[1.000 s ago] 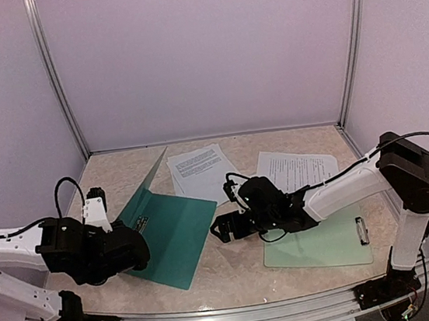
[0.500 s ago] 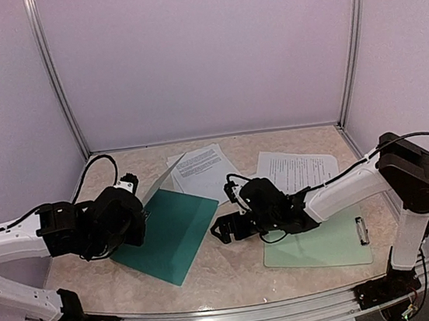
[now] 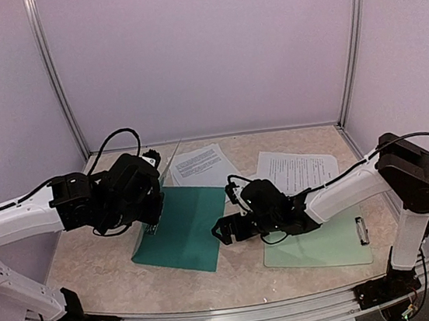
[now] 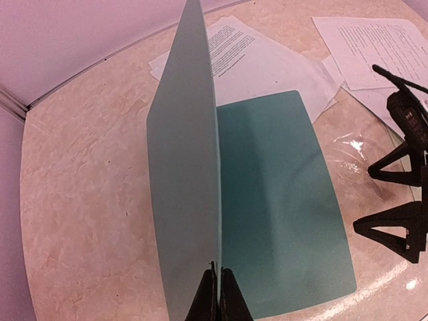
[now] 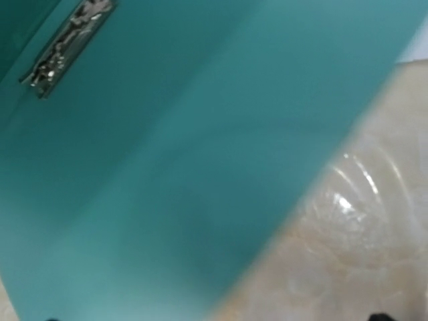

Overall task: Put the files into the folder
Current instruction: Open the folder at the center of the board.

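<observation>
1. One dark teal folder lies open on the table, at about 9 o'clock from the table's middle. One leaf lies flat and its other cover stands upright on edge.
2. The files lie in two loose groups of white printed sheets. One group is at 12 o'clock of the folder, its near corner under the flat leaf. The other is at 2 o'clock. I cannot count the sheets in either group.
3. One pale mint clipboard lies at 4 o'clock, with its metal clip on the right side.
4. There are two arms. The left arm reaches in from 8 o'clock, and the left gripper is clenched on the near edge of the raised cover.
5. The right arm stretches low from 4 o'clock towards 9. The right gripper sits just beside the folder's right edge with its jaws spread wide, grasping nothing.
</observation>
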Controlling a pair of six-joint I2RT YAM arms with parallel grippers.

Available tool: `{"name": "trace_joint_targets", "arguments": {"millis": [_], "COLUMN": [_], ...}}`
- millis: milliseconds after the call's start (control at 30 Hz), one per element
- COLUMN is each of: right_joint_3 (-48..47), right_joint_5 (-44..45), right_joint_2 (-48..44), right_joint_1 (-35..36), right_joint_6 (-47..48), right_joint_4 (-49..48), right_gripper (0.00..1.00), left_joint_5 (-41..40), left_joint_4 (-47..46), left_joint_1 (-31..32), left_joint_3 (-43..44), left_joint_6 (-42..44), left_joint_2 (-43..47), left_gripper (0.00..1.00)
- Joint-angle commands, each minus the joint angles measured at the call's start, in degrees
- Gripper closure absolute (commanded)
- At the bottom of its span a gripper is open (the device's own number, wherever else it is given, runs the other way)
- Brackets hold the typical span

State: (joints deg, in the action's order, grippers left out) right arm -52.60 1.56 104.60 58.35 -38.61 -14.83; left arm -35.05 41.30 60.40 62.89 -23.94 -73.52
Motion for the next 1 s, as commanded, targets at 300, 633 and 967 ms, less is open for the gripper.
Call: {"name": "trace_joint_targets", "arguments": {"millis": [300,633,967], "right_joint_3": [2.53,2.5,0.94], "right_joint_5": [7.53,5.8,3.7], "right_joint_2": [-7.77,-4.67,-0.43], "right_joint_1": [-0.69,-2.27,-2.44], "right_joint_6": [0.47,0.8,1.7], "right_joint_4": [5.0,5.1,4.71], "right_gripper": [0.02,0.02,0.02], "left_joint_5": [4.21,-0.9,0.78], "left_joint_4": [-11.89,-6.31,2.8], "left_joint_1": [-0.99,-5.92,-11.21], "left_joint_3": [3.14,-5.66,-15.89], "left_joint_6": [-5.77,-20.57,-30.06], "left_joint_2": [0.72,5.31,12.58], "left_gripper": [1.0,1.0,0.73]}}
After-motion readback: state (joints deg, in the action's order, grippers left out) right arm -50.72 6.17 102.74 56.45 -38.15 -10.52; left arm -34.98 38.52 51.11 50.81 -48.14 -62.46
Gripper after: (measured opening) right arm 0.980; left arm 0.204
